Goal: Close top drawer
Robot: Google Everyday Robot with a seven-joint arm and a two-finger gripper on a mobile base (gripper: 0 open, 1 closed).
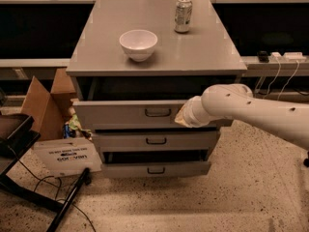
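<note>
The top drawer (120,114) of the grey cabinet (207,57) stands pulled out; its flat front carries a small dark loop handle (158,112) at the centre. My gripper (182,118) is at the drawer front, just right of the handle, at the end of my white arm (251,112), which reaches in from the right. The fingertips show at the end of the wrist. Dark open space shows above the drawer front, under the cabinet top.
A white bowl (138,43) and a soda can (183,15) stand on the cabinet top. Two lower drawers (157,141) sit below, the bottom one (155,169) slightly out. A cardboard box (41,105), a white sign (65,157) and a black frame (14,139) are at the left; cables (277,76) hang at the right.
</note>
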